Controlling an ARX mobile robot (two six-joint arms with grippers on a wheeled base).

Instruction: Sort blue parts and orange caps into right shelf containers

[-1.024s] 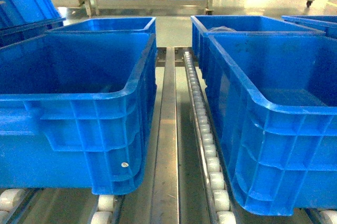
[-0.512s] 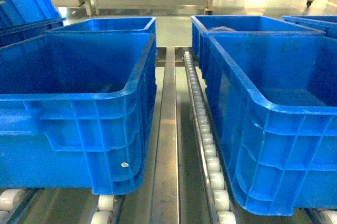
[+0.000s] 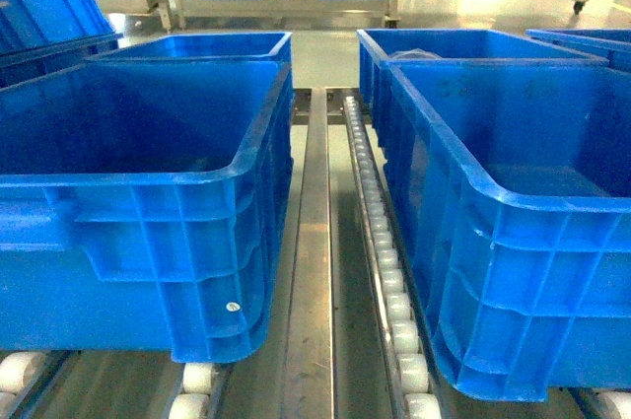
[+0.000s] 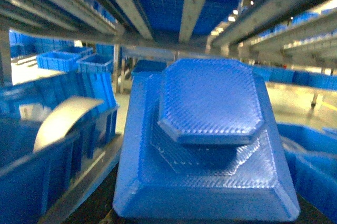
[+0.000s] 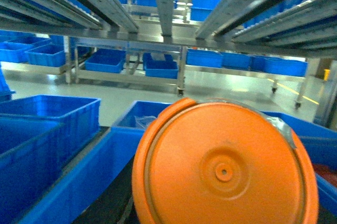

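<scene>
Under the shelf rails, a blue part (image 4: pixel 208 145) filled the left wrist view and an orange cap (image 5: pixel 225 167) the right; neither gripper's jaws showed, so grip unclear. Big blue crates (image 3: pixel 148 232) sat on rollers (image 3: pixel 394 291).

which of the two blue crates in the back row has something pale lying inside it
The back right crate, behind the big front right crate: a pale crumpled thing shows above its rim. The back left crate shows only blue.

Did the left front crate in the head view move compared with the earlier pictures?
No. The left front crate keeps the same place against the steel rail and the roller under its corner.
</scene>
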